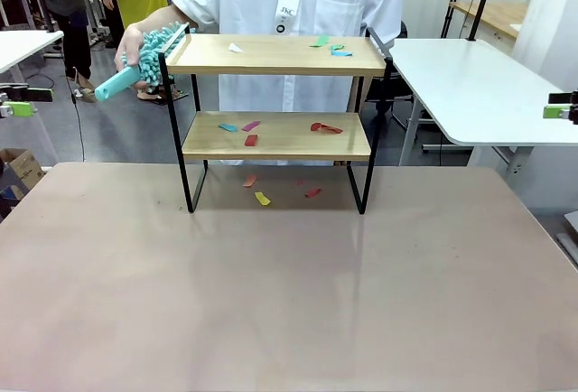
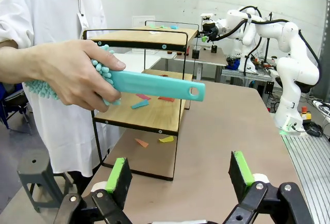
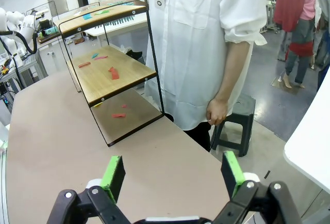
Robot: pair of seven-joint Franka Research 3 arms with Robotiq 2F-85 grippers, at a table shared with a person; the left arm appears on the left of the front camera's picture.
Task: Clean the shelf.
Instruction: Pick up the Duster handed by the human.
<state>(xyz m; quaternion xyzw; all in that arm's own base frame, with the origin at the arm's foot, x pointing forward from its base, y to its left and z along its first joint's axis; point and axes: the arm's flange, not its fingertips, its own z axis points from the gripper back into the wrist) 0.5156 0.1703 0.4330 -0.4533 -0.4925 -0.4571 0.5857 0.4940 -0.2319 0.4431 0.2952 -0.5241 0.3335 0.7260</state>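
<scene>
Left fingers, right fingers: wide, empty

Paper scraps across shelf and table

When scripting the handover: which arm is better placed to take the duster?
Left, likely. The person's hand holds the duster at the left end of the shelf, handle toward the open left gripper.

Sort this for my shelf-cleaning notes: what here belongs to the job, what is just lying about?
Job: shelf, teal duster in the person's hand, paper scraps on both boards and under it.
Lying about: stool, white side table.
</scene>
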